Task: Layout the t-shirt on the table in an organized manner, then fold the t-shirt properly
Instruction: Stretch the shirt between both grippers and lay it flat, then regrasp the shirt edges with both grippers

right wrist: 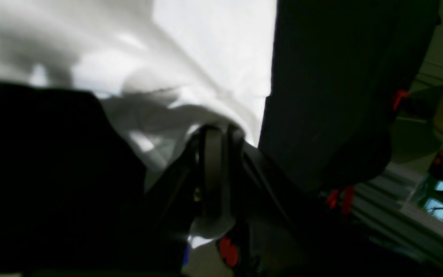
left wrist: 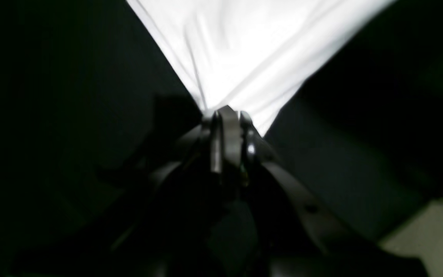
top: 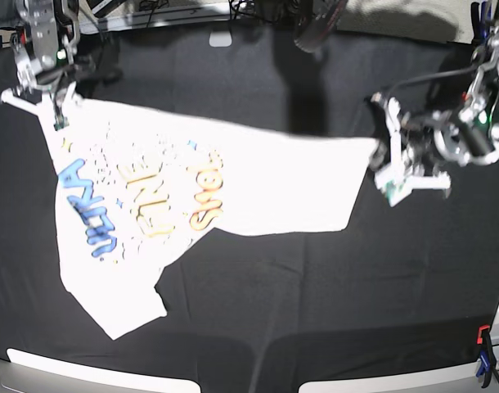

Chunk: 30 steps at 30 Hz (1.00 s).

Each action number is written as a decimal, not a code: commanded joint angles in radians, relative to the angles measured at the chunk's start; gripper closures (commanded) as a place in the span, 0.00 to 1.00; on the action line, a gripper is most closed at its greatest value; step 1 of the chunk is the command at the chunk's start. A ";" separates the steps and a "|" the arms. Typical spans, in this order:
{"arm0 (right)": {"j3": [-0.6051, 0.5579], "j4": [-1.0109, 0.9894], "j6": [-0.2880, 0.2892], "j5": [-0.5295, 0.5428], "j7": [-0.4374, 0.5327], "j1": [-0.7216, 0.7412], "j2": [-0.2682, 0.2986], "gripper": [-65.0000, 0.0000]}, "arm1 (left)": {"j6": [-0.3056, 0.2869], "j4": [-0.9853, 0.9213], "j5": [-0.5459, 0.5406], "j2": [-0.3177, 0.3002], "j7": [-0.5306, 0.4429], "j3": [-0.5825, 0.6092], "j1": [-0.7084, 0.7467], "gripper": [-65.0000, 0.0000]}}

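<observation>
T-shirt [top: 233, 180] print-side up over the black worktop [top: 315, 278], long axis running across the base view between the arms, left claw [left wrist: 227, 113] clamped on its corner, right claw [right wrist: 219, 132] clamped on the opposite end, one sleeve trailing toward the near edge.

**A robotics lab bench, from where I sit**

I see a wide desk [top: 315, 270] draped in black cloth, pinned by clips [top: 483, 360] at its edge (red and blue). Cables [top: 176, 10] trail along the far side, and two arm-mounted cameras look down on it.
</observation>
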 commanded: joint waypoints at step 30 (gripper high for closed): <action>0.136 0.014 -0.010 0.071 -0.002 -0.129 0.016 1.00 | 0.037 0.026 -0.100 -0.023 -0.156 -0.009 0.079 0.60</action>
